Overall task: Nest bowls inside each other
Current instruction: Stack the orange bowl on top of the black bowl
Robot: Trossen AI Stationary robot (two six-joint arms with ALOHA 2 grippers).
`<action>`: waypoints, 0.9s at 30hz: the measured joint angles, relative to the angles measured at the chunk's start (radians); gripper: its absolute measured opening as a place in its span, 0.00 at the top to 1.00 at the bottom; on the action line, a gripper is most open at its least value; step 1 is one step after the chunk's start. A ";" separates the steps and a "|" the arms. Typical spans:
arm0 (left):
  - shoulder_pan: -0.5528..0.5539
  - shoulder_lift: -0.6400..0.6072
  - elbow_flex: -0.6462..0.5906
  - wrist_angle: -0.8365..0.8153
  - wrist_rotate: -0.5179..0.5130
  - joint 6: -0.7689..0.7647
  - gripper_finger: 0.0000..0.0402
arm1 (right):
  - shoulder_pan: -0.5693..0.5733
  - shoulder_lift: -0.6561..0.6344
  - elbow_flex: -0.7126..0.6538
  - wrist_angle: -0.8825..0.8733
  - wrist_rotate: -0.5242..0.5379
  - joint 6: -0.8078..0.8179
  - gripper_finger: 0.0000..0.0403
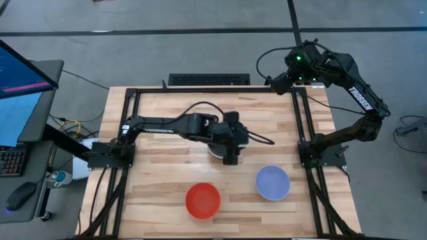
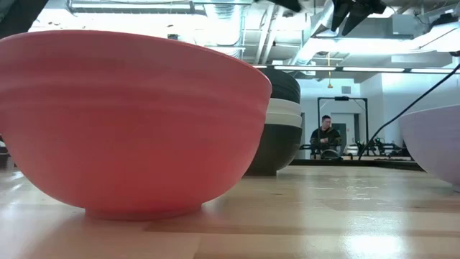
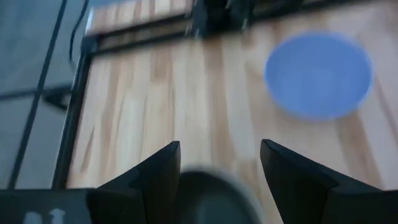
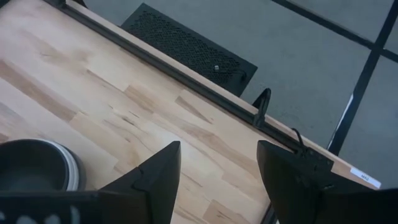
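A nested stack of black and white bowls (image 1: 215,148) stands on its base at the table's middle. It also shows in the low view (image 2: 282,122) and the right wrist view (image 4: 37,167). A red bowl (image 1: 202,200) and a pale blue-lavender bowl (image 1: 273,183) stand apart near the front edge. My left gripper (image 1: 230,157) is open above the stack's near side. The stack's dark top bowl (image 3: 208,199) shows blurred below its fingers (image 3: 221,149). My right gripper (image 1: 277,85) is open and empty at the table's far right corner (image 4: 217,152).
A black metal frame (image 1: 200,90) runs along the table's far, left and right sides. A monitor and keyboard (image 1: 20,100) stand off the table's left. Bare wood lies between the stack and the two single bowls. A person sits far off in the room (image 2: 327,137).
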 joint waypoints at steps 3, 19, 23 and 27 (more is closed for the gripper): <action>0.009 -0.016 -0.094 0.105 0.067 -0.004 0.46 | -0.006 0.000 0.000 -0.001 0.000 0.001 0.42; -0.008 -0.467 -0.729 0.216 -0.081 -0.236 0.46 | -0.007 0.017 0.000 -0.019 0.003 0.035 0.42; -0.036 -0.584 -0.881 0.229 -0.085 -0.305 0.47 | -0.007 0.045 -0.001 -0.018 -0.008 0.039 0.42; -0.062 -0.644 -1.000 0.225 -0.080 -0.362 0.47 | 0.016 0.089 -0.001 -0.017 -0.034 0.069 0.42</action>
